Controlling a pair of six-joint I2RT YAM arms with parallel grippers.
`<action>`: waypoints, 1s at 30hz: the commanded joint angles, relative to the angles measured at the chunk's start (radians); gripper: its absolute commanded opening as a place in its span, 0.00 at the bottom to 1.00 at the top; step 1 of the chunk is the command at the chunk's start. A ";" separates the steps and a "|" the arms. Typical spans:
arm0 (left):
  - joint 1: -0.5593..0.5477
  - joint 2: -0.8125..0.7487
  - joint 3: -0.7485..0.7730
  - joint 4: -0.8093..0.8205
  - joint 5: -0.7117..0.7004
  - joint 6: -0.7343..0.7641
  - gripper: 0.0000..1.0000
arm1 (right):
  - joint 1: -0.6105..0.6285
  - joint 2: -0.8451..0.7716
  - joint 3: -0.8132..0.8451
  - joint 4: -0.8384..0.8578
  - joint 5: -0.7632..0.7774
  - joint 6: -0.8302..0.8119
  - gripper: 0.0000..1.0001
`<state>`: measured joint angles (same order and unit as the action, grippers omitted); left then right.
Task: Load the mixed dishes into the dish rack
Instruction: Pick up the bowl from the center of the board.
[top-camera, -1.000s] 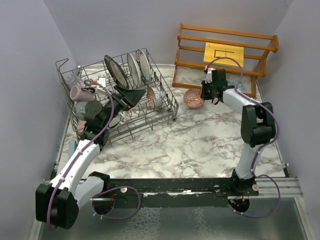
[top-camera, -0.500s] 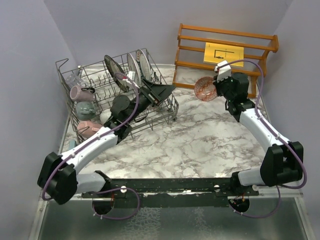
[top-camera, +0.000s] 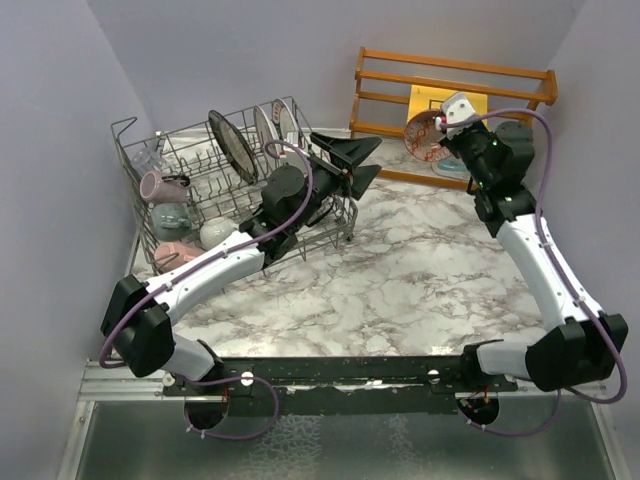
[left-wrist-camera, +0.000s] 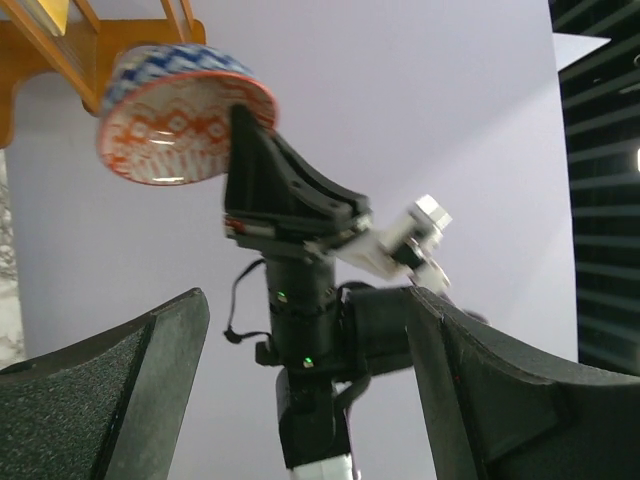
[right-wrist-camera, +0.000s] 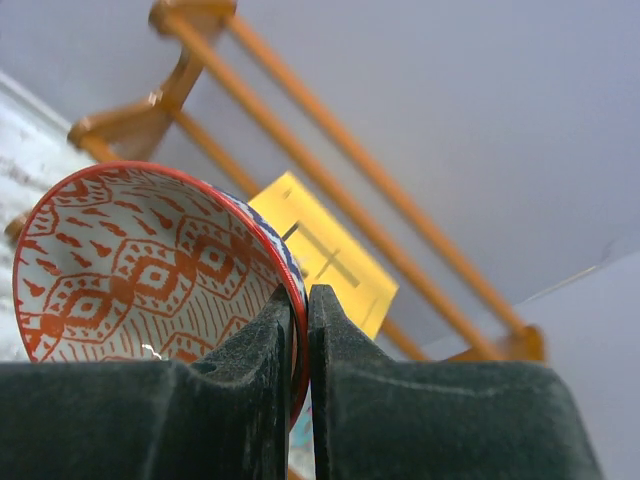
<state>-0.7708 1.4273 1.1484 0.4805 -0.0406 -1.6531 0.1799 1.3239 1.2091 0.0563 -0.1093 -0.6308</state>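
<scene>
The dish rack (top-camera: 322, 236) is taken as the landmark. Along its left end a mauve mug (top-camera: 160, 186), a grey mug (top-camera: 172, 217) and a pink mug (top-camera: 178, 256) are lined up, with a white mug (top-camera: 218, 232) just beside them. At its far left corner a clear glass (top-camera: 150, 158) is only faintly made out through the wires. A dark plate (top-camera: 231, 145) and two paler plates (top-camera: 272, 133) are stood on edge along its far side, and their lettering cannot be read. The rack's middle and near right part are hidden by the left arm.

Over the rack's right edge the left gripper (top-camera: 372, 157) is held with its jaws spread wide and nothing between them. In the left wrist view its fingers (left-wrist-camera: 110, 400) are cut off at the bottom edge.

Well to the right of the rack, off the table (top-camera: 420, 290), a red-patterned bowl (top-camera: 428, 135) is held tilted on edge by the right gripper (right-wrist-camera: 300, 310), whose jaws are pinched tight on its rim. Part of the bowl is covered by the fingers (right-wrist-camera: 240, 400). Behind it a wooden shelf (top-camera: 500, 75) and a yellow card (top-camera: 425, 98) are partly blocked. A light-blue item (top-camera: 452, 170) under the arm is mostly hidden.
</scene>
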 joint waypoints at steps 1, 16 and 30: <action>-0.036 0.006 0.027 -0.033 -0.103 -0.117 0.81 | 0.003 -0.125 0.033 0.086 -0.094 -0.071 0.01; -0.152 0.040 0.051 0.068 -0.118 -0.206 0.81 | 0.007 -0.432 -0.450 0.621 -0.097 -0.240 0.01; -0.191 0.140 0.093 0.125 -0.105 -0.250 0.80 | 0.010 -0.537 -0.702 1.023 -0.215 -0.365 0.01</action>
<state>-0.9558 1.5349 1.1885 0.5476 -0.1318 -1.8729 0.1841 0.8326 0.5514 0.8253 -0.2592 -0.9337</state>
